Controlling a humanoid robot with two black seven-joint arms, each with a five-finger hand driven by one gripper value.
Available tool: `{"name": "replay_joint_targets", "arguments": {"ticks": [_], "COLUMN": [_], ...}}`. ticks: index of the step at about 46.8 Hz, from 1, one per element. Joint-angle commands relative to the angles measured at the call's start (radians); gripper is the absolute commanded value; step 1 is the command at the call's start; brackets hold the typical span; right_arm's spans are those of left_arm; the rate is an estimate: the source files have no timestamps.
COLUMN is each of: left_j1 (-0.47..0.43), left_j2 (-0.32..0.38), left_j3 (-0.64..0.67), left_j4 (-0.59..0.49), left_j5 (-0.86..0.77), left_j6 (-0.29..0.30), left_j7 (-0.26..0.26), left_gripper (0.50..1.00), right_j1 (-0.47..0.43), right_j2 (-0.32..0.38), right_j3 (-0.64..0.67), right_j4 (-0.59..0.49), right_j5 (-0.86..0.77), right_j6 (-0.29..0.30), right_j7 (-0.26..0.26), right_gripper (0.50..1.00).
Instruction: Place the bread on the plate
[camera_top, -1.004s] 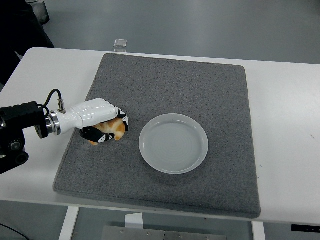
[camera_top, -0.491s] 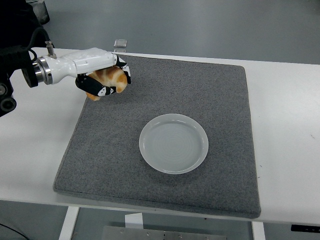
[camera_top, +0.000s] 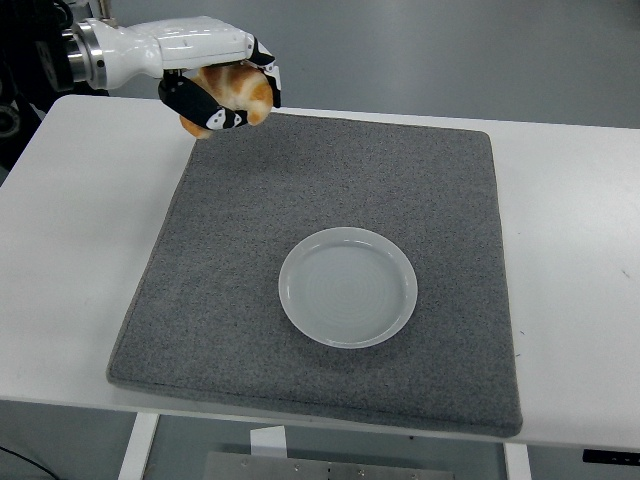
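Observation:
My left hand (camera_top: 225, 85) comes in from the upper left and is shut on a golden-brown bread roll (camera_top: 236, 87). It holds the roll high in the air over the far left corner of the grey mat (camera_top: 250, 200). A white round plate (camera_top: 347, 286) sits empty on the mat, right of centre, well below and to the right of the hand. The right arm is out of view.
The grey mat covers most of the white table (camera_top: 570, 250). A small clear object (camera_top: 240, 88) sits at the table's far edge behind the mat, fully hidden by the hand and roll.
My left hand has lifted the bread off the mat's left side and carried it up and toward the far left corner, slightly to the right.

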Motion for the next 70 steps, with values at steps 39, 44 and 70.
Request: {"name": "replay_joint_targets", "arguments": {"ticks": [39,44,70], "left_j1": [-0.045,-0.017,0.202], "left_j2": [-0.219,-0.257,-0.391], "left_j3": [0.06,0.069,0.113], "left_j4": [0.003,0.014,0.072], "left_j5": [0.028,0.058,0.353], "left_j6": [-0.098,-0.091,-0.001], "left_j7": [0.003,0.003,0.003], "left_gripper": [0.5,0.5,0.5], "right_j1": [0.0,0.0,0.0], "right_j2": [0.0,0.0,0.0], "right_j3": [0.0,0.0,0.0], "right_j4": [0.0,0.0,0.0], "right_j5": [0.0,0.0,0.0], "right_j6": [0.0,0.0,0.0], "right_j7": [0.0,0.0,0.0], "right_gripper": [0.952,0.952,0.952]}}
